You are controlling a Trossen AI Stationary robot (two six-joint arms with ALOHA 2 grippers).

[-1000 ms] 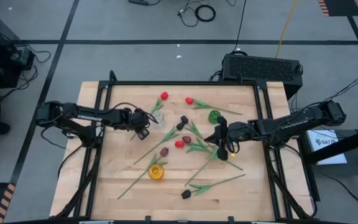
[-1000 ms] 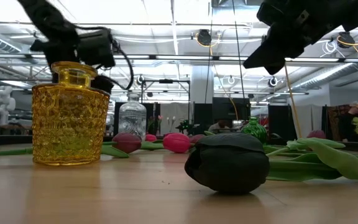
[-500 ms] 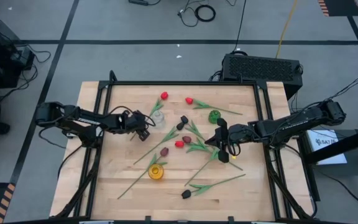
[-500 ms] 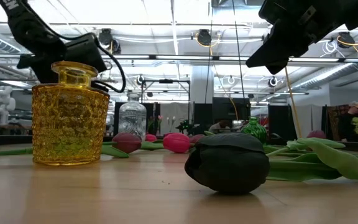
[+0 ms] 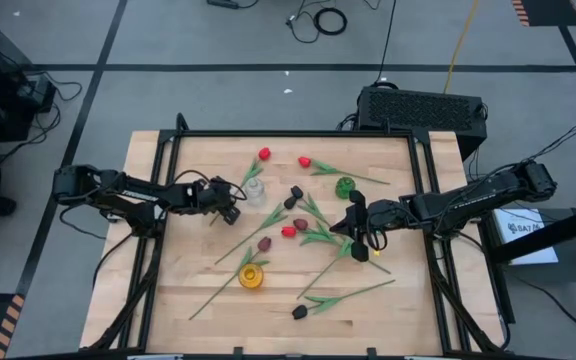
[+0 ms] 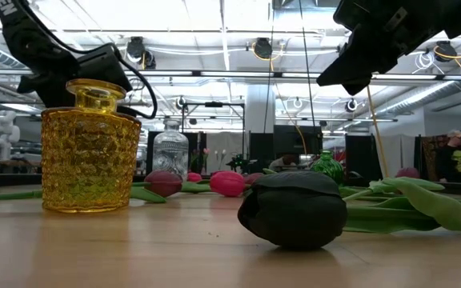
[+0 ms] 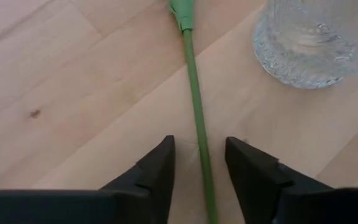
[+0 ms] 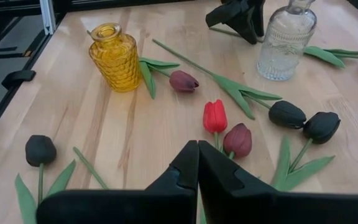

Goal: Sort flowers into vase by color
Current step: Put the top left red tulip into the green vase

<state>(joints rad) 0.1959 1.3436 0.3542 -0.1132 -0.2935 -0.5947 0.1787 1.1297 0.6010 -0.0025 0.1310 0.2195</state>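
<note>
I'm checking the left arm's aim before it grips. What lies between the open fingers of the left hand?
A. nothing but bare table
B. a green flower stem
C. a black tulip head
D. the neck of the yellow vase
B: in the left wrist view the green stem runs straight between the open fingers of the left hand, beside the clear glass vase.

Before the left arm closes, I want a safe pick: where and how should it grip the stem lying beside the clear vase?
Grip the stem on its bare stretch just ahead of the left tool, coming straight down. It lies flat on the table and already runs between the open fingers. That stretch is leafless, and the clear vase stands apart to one side.
</note>
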